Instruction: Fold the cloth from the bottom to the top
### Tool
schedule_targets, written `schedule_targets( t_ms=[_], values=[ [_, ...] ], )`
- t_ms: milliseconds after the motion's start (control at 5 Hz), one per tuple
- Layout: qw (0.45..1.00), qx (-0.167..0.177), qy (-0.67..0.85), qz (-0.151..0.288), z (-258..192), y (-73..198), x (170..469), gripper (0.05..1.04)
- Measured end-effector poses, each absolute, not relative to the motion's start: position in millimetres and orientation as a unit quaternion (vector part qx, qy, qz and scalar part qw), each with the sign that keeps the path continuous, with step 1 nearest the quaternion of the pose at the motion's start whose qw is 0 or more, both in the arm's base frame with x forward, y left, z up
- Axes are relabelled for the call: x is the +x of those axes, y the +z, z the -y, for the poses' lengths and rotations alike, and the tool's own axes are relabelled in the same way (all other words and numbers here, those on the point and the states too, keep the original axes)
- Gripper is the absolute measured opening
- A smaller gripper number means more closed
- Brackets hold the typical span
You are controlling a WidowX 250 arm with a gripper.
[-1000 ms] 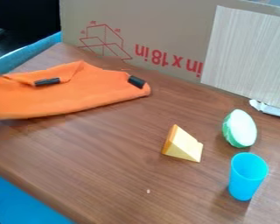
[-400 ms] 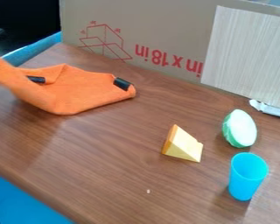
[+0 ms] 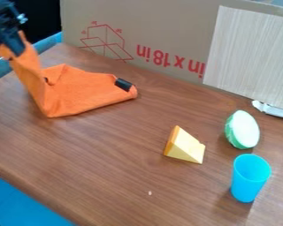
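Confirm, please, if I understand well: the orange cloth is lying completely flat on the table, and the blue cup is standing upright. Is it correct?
Not quite: the orange cloth is not completely flat. The camera view shows one end raised off the table in the gripper, while the rest lies on it. The blue cup is standing upright.

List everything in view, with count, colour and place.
Cloth: 1, orange, table's far left, one end raised
Patches: 2, dark, on the cloth
Wedge: 1, yellow and orange, mid-table
Rounded piece: 1, green and white, behind the cup
Cup: 1, blue, near right
Speck: 1, pale, near front
Table: 1, brown
Cardboard: 1, tan, red print, back
Panel: 1, pale, striped, against the cardboard
Strip: 1, white, below the panel
Gripper: 1, black, upper left, holding the cloth's raised end
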State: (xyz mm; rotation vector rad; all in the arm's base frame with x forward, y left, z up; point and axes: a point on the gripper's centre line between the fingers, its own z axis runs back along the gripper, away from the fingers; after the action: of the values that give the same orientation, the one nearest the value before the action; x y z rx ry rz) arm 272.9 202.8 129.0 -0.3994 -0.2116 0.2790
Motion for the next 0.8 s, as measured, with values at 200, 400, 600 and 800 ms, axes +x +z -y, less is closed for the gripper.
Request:
schedule_targets(
  t_ms=[200,400,600,800],
  values=[
    [0.965,-0.202,0.133,0.098,-183.2,133.2,297.8,0.085],
    [0.965,-0.206,0.131,0.098,-168.4,136.5,320.9,0.085],
    [0.968,-0.201,0.123,0.091,-147.5,124.1,346.6,0.085],
    [0.971,-0.193,0.109,0.088,-118.6,103.3,360.0,0.085]
  ],
)
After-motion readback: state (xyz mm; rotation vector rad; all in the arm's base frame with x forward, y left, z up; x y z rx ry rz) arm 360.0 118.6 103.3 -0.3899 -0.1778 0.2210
